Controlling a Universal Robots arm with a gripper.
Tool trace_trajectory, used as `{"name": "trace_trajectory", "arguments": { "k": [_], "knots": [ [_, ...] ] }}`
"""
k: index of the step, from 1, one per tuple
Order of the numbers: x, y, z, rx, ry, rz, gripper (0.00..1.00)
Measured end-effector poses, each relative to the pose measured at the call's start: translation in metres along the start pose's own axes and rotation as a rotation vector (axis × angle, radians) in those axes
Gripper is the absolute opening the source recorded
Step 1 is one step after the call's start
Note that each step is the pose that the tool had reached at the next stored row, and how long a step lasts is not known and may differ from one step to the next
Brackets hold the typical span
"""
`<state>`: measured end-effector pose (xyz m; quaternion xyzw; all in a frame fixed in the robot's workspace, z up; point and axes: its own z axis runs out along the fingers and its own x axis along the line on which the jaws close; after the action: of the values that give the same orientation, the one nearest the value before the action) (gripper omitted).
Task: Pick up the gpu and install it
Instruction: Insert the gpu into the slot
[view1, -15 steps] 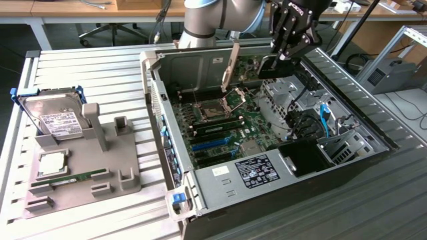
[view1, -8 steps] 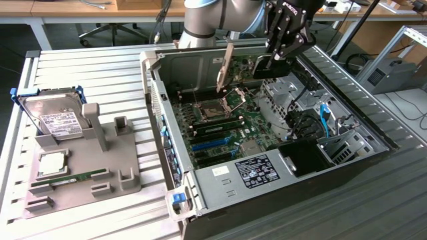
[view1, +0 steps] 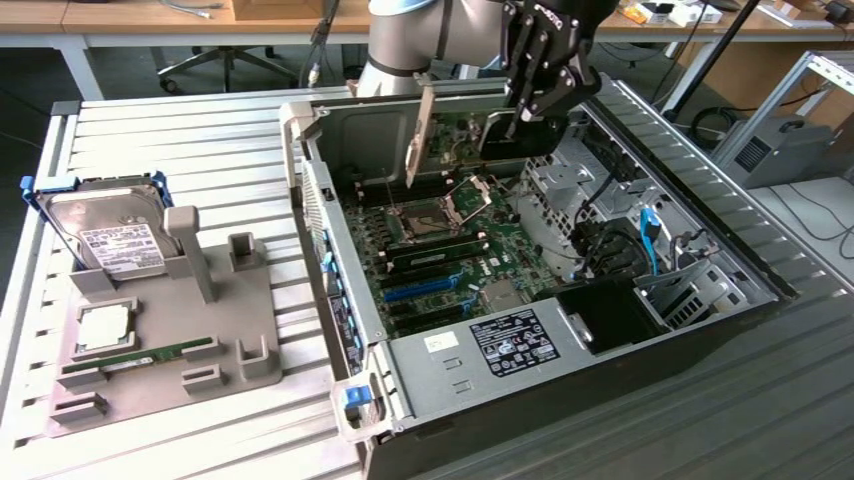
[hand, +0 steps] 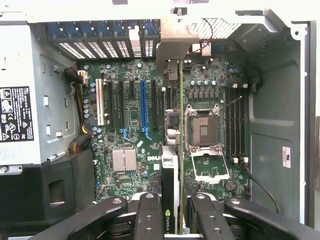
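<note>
Above the open dark metal computer case (view1: 574, 430), clamped in the black gripper (hand: 172, 216): thin dark silver-bracketed gpu (hand: 170, 170), held upright.

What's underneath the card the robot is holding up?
Under the gpu, held in the gripper, lies the motherboard with its open processor socket. The strip of board right beneath the card is covered.

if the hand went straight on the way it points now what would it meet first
The gpu clamped in the hand would reach the motherboard first, beside the cpu socket; depth is unclear.
</note>
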<state>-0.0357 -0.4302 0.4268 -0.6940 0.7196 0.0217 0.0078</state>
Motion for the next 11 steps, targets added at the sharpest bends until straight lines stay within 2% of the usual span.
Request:
{"name": "trace_trajectory", "arguments": {
  "k": [11],
  "knots": [
    [0.0, 0.0, 0.0, 0.0, 0.0, 0.0, 0.27]
  ]
}}
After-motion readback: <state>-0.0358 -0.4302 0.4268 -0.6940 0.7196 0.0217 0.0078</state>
